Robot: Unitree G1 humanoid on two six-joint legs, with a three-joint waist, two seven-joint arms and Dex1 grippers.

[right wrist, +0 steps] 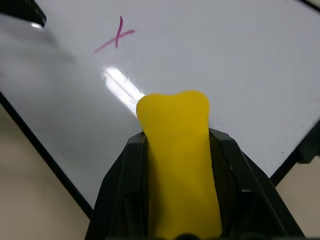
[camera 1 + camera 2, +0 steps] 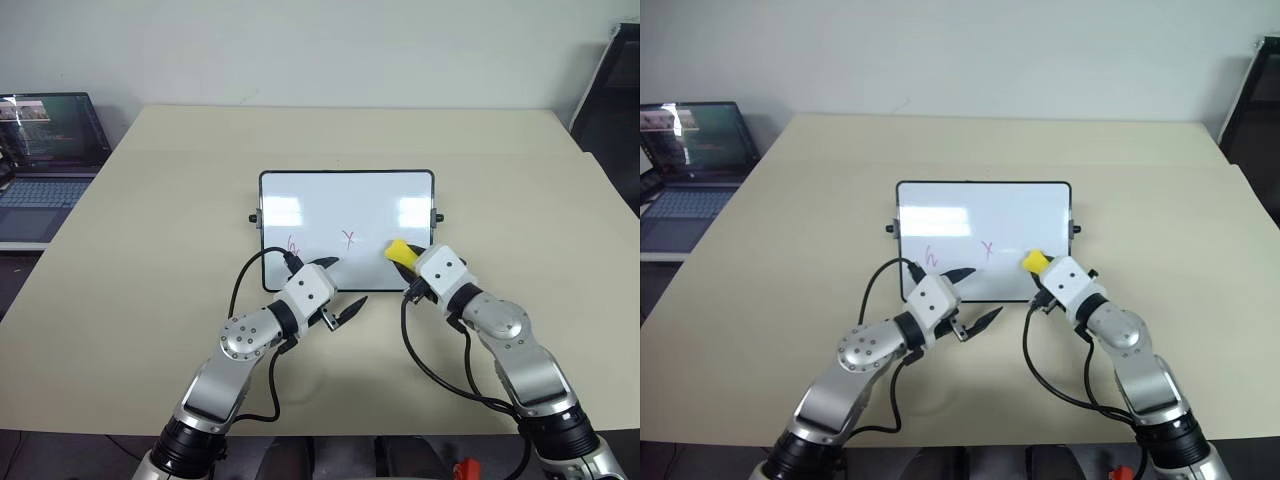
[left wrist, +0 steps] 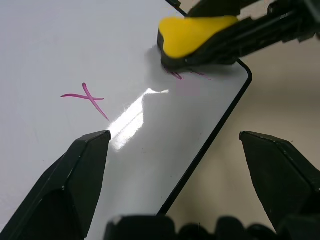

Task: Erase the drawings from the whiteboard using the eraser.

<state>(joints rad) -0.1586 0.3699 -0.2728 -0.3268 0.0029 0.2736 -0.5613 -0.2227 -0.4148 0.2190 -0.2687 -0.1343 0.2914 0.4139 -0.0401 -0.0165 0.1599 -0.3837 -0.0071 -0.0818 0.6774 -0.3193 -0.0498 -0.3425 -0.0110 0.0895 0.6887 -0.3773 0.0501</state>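
Beige table (image 2: pixel 150 260): one, matt, bearing the board at its middle.
Laptop (image 2: pixel 45 150): one, open, at the table's 10 o'clock, off its edge on a separate surface.
Whiteboard (image 2: pixel 345 205): one, glossy white with a thin dark frame, lying flat, two small dark knobs, one on each short side.
Left gripper (image 2: pixel 335 292): one, two black fingers spread apart and holding nothing, at the board's 7 o'clock; one fingertip over the board's white surface, the other over the table.
Right gripper (image 2: pixel 408 262): one, fingers clamped on the eraser, at the board's 5 o'clock corner.
Eraser (image 1: pixel 180 165): one, yellow with a dark underside, its underside pressed on the board near that corner.
Drawings: three visible; a squiggle (image 2: pixel 293 243) at 7 o'clock, an x (image 2: pixel 349 238) at 6 o'clock, pink strokes (image 3: pixel 187 75) just beside the eraser's edge, partly under it.
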